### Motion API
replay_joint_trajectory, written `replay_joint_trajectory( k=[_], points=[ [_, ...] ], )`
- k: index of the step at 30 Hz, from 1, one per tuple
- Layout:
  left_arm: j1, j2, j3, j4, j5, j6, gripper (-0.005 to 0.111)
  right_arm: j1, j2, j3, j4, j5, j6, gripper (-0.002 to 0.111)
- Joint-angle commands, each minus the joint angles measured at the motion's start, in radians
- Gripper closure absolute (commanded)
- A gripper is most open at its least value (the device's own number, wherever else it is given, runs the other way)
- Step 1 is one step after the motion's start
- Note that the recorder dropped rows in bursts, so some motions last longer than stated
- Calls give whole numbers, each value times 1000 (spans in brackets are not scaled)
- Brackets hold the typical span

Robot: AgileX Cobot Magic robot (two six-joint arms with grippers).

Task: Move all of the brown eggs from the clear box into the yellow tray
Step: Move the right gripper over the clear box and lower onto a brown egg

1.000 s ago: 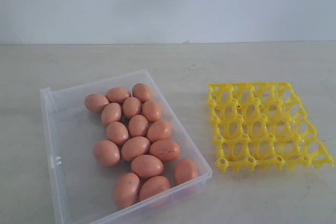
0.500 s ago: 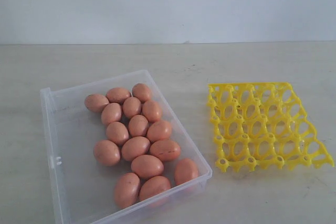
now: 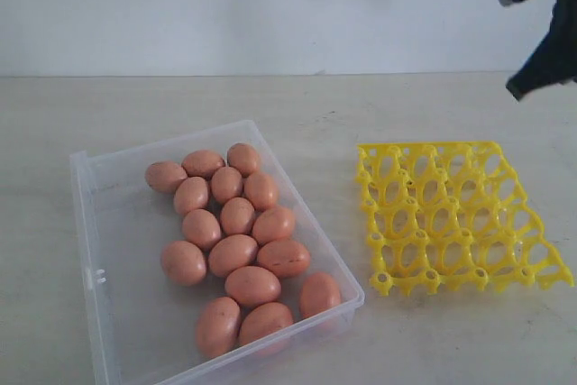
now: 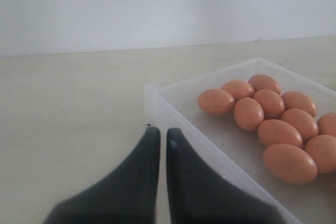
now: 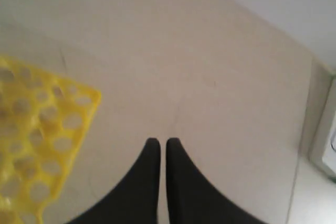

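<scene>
Several brown eggs (image 3: 236, 241) lie clustered in the clear box (image 3: 90, 250) on the left of the table. To its right sits the yellow tray (image 3: 451, 214), with no egg in any cup. My right gripper (image 3: 523, 83) hangs high at the upper right, above and behind the tray's far right corner, shut and holding nothing. In the right wrist view its fingers (image 5: 163, 141) are closed over bare table, beside a corner of the yellow tray (image 5: 31, 129). In the left wrist view my left gripper (image 4: 163, 129) is shut and holding nothing in front of the clear box's left side, with the brown eggs (image 4: 262, 114) to the right.
A pale table (image 3: 315, 101) runs back to a white wall (image 3: 270, 6). A white object (image 5: 325, 140) stands at the edge of the right wrist view.
My right arm has come into the exterior view at the upper right. The eggs, the box and the tray have not moved.
</scene>
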Motion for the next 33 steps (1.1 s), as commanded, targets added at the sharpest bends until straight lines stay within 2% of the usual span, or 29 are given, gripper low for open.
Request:
replay_joint_trajectory(
  k=[1, 3, 6, 8, 10, 12, 14, 17, 19, 20, 23, 25, 28, 30, 33],
  points=[
    [-6, -2, 4, 2, -9, 1, 103, -3, 16, -20, -30, 256, 109, 108],
    [-6, -2, 4, 2, -9, 1, 103, -3, 2, -20, 109, 354, 54, 108],
    [-6, -2, 4, 2, -9, 1, 103, -3, -26, -20, 425, 546, -279, 108],
    [-6, -2, 4, 2, -9, 1, 103, -3, -58, -14, 672, 546, -538, 108],
    [-6, -2, 4, 2, -9, 1, 103, 1, -86, -17, 873, 546, -703, 108],
    [-6, -2, 4, 2, -9, 1, 103, 14, -108, -21, 1053, 546, -833, 108],
    [-6, -2, 4, 2, -9, 1, 103, 49, -121, -21, 1152, 546, -927, 108],
    [-6, -2, 4, 2, -9, 1, 103, 158, -101, -51, 1087, 405, -879, 108],
    [-6, -2, 4, 2, -9, 1, 103, 242, -53, -99, 963, 417, -799, 108],
    [-6, -2, 4, 2, -9, 1, 103, 334, 24, -161, 836, 448, -720, 108],
    [-6, -2, 4, 2, -9, 1, 103, 470, 174, -268, 773, 449, -787, 108],
    [-6, -2, 4, 2, -9, 1, 103, 551, 251, -317, 775, 449, -879, 99],
    [-6, -2, 4, 2, -9, 1, 103, 626, 329, -331, 779, 344, -845, 64],
    [-6, -2, 4, 2, -9, 1, 103, 654, 349, -331, 780, 268, -765, 55],
    [-6, -2, 4, 2, -9, 1, 103, 703, 365, -331, 780, 136, -740, 53]
  ],
)
